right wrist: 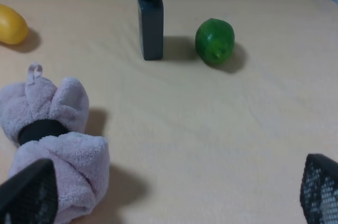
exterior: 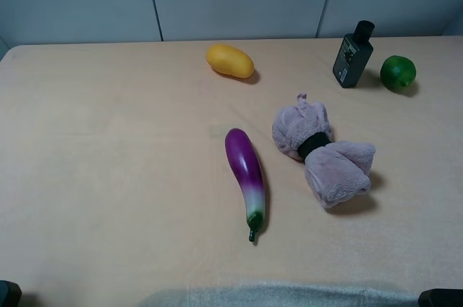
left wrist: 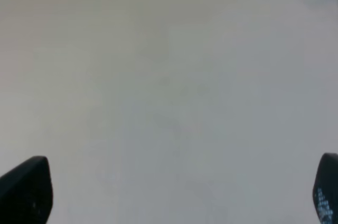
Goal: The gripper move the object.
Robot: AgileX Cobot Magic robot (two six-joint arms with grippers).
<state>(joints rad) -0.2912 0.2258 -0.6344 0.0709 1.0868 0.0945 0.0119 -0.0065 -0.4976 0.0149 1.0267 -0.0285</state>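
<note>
A: Long glossy purple plastic eggplant (exterior: 245, 169) lies mid-table, beside the pink banded towel (exterior: 323, 153). Handling?

B: Likely rigid, light, slick; grasp mid-body. Left gripper (left wrist: 174, 192) and right gripper (right wrist: 174, 195) both spread, empty.

One eggplant (exterior: 246, 173), one lime (exterior: 398, 72), one bottle (exterior: 353, 54)

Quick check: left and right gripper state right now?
Left gripper: open, fingers wide apart, holding nothing.
Right gripper: open, fingers wide apart, holding nothing.
</note>
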